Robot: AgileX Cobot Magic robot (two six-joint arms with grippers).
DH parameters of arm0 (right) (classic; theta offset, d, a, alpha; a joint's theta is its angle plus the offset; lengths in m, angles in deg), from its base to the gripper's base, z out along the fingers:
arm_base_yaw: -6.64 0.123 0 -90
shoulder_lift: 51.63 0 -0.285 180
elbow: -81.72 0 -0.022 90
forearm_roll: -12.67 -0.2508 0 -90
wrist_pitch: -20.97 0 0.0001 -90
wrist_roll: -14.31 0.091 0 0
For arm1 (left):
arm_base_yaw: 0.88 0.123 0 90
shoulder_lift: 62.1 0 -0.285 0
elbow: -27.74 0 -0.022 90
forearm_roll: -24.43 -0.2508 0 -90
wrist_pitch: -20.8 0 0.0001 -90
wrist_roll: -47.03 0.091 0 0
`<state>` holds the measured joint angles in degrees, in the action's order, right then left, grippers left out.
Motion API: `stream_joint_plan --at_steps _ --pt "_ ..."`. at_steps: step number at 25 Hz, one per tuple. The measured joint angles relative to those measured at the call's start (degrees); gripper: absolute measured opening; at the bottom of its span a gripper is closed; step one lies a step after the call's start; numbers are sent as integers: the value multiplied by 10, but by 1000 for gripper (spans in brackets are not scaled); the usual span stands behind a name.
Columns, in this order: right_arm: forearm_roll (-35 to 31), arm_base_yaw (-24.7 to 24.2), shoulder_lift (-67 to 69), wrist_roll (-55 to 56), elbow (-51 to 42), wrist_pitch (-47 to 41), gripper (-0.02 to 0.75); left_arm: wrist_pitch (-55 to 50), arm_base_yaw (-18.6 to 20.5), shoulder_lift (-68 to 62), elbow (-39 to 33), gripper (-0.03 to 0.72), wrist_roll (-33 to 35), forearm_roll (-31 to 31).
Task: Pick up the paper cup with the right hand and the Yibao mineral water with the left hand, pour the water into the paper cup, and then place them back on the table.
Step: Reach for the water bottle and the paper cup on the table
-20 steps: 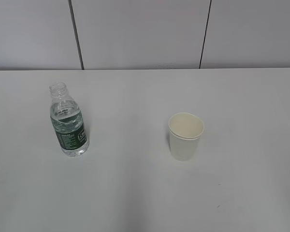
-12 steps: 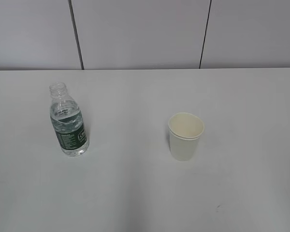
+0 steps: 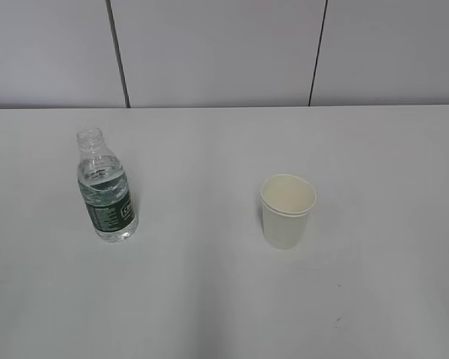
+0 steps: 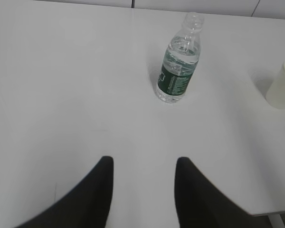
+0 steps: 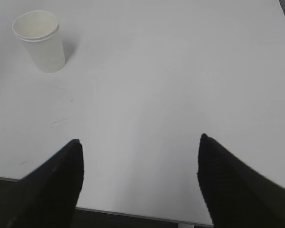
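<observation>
The Yibao mineral water bottle (image 3: 106,188) stands upright and capless on the left of the white table (image 3: 209,299). It also shows in the left wrist view (image 4: 177,61), ahead and right of my left gripper (image 4: 143,161), which is open and empty. The paper cup (image 3: 287,210) stands upright right of centre. It shows in the right wrist view (image 5: 40,41), far ahead and left of my right gripper (image 5: 138,141), which is wide open and empty over the table's near edge. Neither arm shows in the exterior view.
A white panelled wall (image 3: 217,52) rises behind the table. The cup also shows at the right edge of the left wrist view (image 4: 282,86). The table's near edge (image 5: 133,213) lies just below my right gripper.
</observation>
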<state>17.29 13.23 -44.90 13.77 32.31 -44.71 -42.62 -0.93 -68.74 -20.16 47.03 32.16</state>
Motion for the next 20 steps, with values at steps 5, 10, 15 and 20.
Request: stream_joint_plan --at_steps 5,10,15,20 --pt "0 0 0 0 0 0 585 0 0 0 0 279 0 0" --pt "0 0 0 0 0 0 585 0 0 0 0 279 0 0" --pt "0 0 0 0 0 0 585 0 0 0 0 281 0 0" --pt "0 0 0 0 0 0 586 0 0 0 0 470 0 0"
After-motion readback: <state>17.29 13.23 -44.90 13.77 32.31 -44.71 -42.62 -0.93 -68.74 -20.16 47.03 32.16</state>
